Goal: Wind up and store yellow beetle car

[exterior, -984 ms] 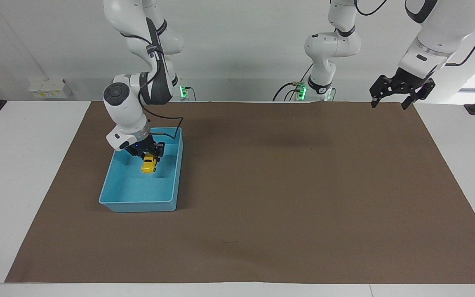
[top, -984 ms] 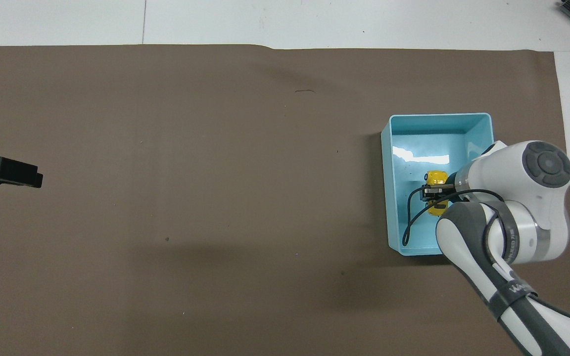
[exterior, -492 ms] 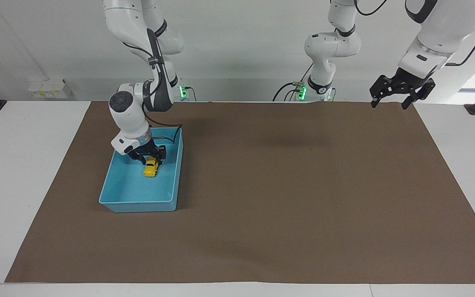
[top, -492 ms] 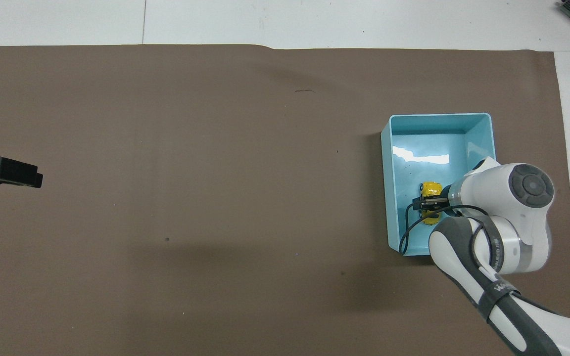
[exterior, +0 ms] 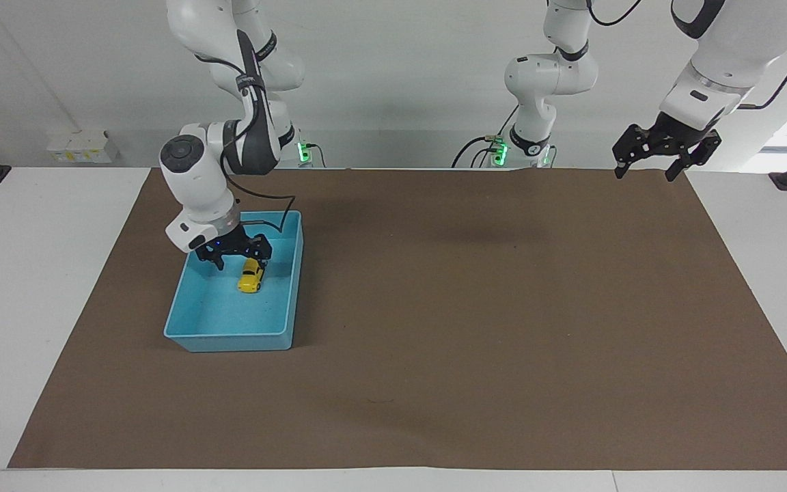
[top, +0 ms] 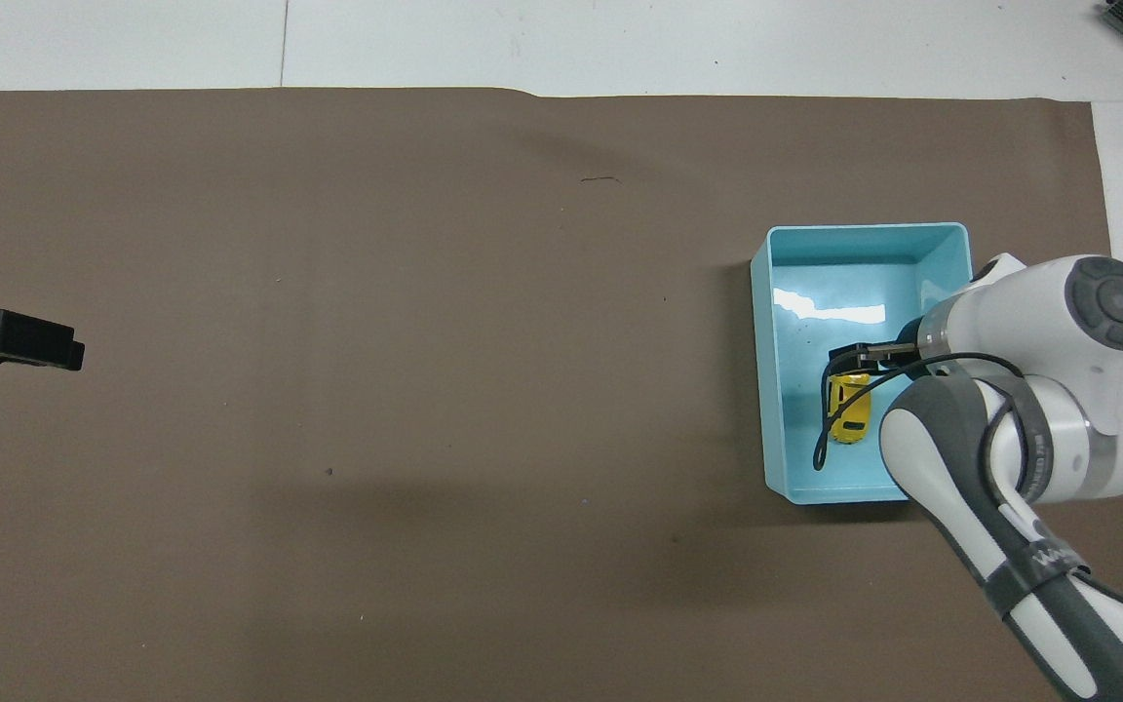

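The yellow beetle car (exterior: 251, 276) lies on the floor of the blue bin (exterior: 229, 335), in the half nearer to the robots; it also shows in the overhead view (top: 851, 411). My right gripper (exterior: 242, 259) hangs open just above the car and holds nothing; in the overhead view it (top: 861, 357) covers the car's farther end. My left gripper (exterior: 667, 154) waits open and empty, raised over the table's edge at the left arm's end; its tip shows in the overhead view (top: 30, 340).
The blue bin (top: 767, 390) stands on a brown mat (exterior: 475, 307) toward the right arm's end of the table. A black cable (top: 823, 429) from the right gripper loops over the bin.
My right gripper has let go of the yellow car, which now rests on the bin's floor. The gripper has opened and risen a little above it. The left arm has not moved.
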